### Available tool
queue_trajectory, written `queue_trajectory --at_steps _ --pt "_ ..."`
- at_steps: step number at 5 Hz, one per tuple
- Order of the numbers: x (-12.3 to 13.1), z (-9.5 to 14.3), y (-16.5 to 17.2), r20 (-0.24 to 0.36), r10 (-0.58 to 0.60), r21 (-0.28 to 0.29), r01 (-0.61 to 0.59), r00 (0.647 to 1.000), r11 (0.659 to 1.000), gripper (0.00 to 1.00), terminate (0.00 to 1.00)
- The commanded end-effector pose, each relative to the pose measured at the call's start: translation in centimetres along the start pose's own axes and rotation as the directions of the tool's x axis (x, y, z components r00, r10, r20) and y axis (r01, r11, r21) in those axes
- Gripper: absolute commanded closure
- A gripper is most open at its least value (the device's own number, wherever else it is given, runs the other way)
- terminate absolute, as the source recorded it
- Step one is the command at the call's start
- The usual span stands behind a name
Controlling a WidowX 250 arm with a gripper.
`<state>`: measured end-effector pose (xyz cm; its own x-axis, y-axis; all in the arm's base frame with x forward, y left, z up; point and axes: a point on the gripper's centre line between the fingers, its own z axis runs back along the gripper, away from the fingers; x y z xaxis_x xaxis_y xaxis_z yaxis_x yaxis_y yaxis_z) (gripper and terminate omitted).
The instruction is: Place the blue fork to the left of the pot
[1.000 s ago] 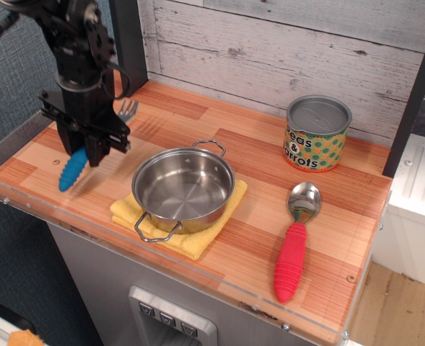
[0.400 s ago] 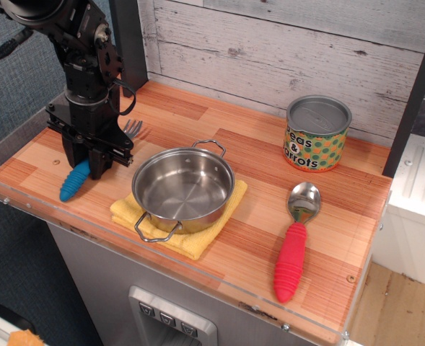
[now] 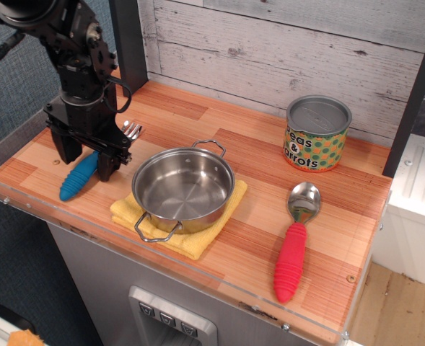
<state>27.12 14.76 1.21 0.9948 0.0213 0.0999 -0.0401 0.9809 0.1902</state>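
The blue fork (image 3: 77, 178) lies on the wooden counter left of the pot (image 3: 183, 189), blue handle toward the front left, silver tines pointing back right near the pot's rim. My gripper (image 3: 87, 157) stands straight over the fork's middle. Its two black fingers are spread apart, one on each side of the handle. The handle shows between them and rests on the counter. The pot is shiny steel and empty, and sits on a yellow cloth (image 3: 198, 241).
A green-and-orange dotted can (image 3: 315, 134) stands at the back right. A spoon with a red handle (image 3: 293, 256) lies right of the pot. A clear plastic lip (image 3: 24, 205) runs along the counter's front and left edges. A wooden wall is behind.
The gripper came down with the fork, set it on the counter left of the pot, and its fingers have spread apart from the handle.
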Motion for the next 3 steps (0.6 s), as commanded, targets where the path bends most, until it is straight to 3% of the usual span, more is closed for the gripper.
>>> queue_trajectory --at_steps 1,2,3 --pt "0.3 2.3 0.5 0.078 0.016 0.001 -0.016 0.997 1.000 0.00 0.00" --pt "0.4 4.6 0.8 0.084 0.144 -0.086 -0.137 0.986 0.987 0.00 0.00" --pt "-0.1 7.2 0.6 0.099 0.254 -0.071 -0.248 0.962 0.966 0.00 0.00"
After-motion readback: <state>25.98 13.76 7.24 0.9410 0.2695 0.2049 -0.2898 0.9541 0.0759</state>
